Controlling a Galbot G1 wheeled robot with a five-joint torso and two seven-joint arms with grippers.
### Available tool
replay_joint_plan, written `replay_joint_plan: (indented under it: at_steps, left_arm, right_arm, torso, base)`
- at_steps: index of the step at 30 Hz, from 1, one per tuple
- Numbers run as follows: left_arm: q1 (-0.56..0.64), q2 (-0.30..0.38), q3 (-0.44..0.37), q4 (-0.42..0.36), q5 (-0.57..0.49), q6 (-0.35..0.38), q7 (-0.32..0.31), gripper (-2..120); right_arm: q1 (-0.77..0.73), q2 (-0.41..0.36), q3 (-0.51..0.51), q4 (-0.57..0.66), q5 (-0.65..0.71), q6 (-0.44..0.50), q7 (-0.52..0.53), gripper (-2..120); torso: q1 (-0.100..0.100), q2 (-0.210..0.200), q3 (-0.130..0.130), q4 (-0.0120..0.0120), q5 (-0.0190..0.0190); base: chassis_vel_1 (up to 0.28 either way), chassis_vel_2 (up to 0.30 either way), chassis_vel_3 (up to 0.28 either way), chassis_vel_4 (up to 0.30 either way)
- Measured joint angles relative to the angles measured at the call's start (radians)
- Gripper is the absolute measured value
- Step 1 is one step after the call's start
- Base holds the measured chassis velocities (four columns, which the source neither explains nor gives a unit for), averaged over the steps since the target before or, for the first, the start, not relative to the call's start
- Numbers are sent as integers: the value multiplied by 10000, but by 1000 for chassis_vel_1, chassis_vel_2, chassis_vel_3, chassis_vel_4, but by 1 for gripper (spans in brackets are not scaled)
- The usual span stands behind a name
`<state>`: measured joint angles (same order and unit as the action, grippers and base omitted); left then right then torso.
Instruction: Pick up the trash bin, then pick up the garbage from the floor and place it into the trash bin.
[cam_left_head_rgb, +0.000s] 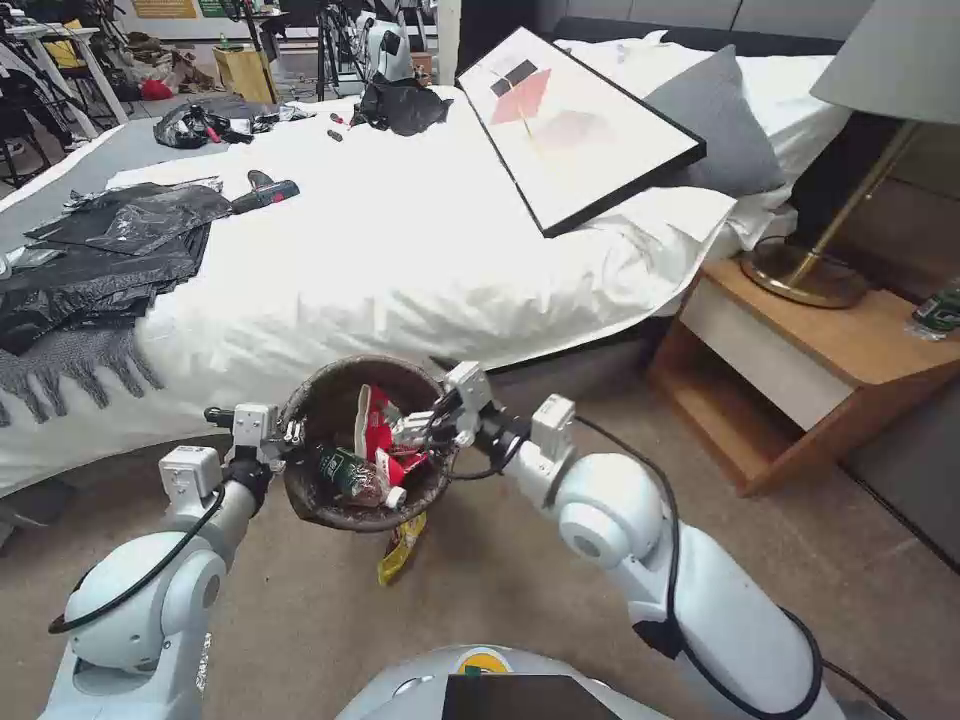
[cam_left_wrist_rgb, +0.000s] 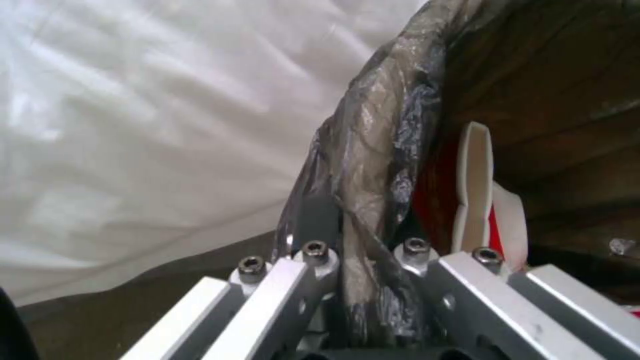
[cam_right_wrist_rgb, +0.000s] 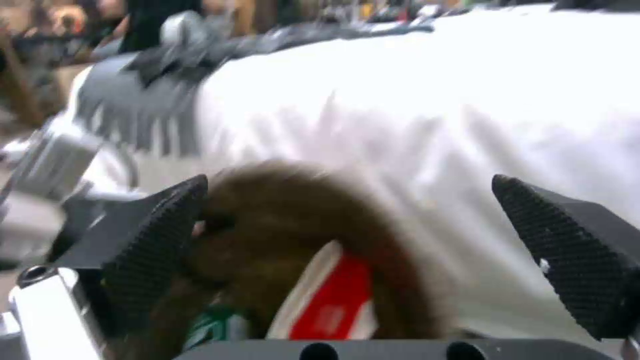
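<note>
The trash bin (cam_left_head_rgb: 300, 495), lined with a dark crinkled bag, hangs above the carpet in front of the bed. My left gripper (cam_left_head_rgb: 292, 432) is shut on its bag-covered rim (cam_left_wrist_rgb: 373, 165). Garbage lies inside: red-and-white snack packets (cam_left_head_rgb: 375, 430) and a small green bottle (cam_left_head_rgb: 350, 475). My right gripper (cam_left_head_rgb: 440, 412) is open over the bin's opposite rim, its two textured fingers (cam_right_wrist_rgb: 160, 235) spread wide with nothing between them. Past them I see the bin (cam_right_wrist_rgb: 287, 210), a red-and-white packet (cam_right_wrist_rgb: 330, 300) and the bottle (cam_right_wrist_rgb: 213, 325). A yellow wrapper (cam_left_head_rgb: 402, 545) lies on the floor under the bin.
The bed (cam_left_head_rgb: 400, 250) with its white sheet runs right behind the bin. It carries black plastic sheets (cam_left_head_rgb: 110, 250), a drill (cam_left_head_rgb: 265, 192) and a framed picture (cam_left_head_rgb: 575, 125). A wooden nightstand (cam_left_head_rgb: 800, 370) with a lamp (cam_left_head_rgb: 810, 270) stands at the right. Carpet lies open between.
</note>
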<state>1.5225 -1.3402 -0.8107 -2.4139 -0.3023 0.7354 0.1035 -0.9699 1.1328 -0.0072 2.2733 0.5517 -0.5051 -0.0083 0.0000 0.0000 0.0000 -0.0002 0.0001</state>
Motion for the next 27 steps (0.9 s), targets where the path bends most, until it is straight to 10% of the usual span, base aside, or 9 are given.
replay_joint_plan:
  at_steps: [27]
  left_arm:
    - [108,-94,-246,-62,-111,-1,-7,3]
  right_arm:
    - [-5051,2142,3791,-65,-4412,3947,926,100]
  torso:
    - [0,0,0,2,0]
  base:
    - [0,0,0,0]
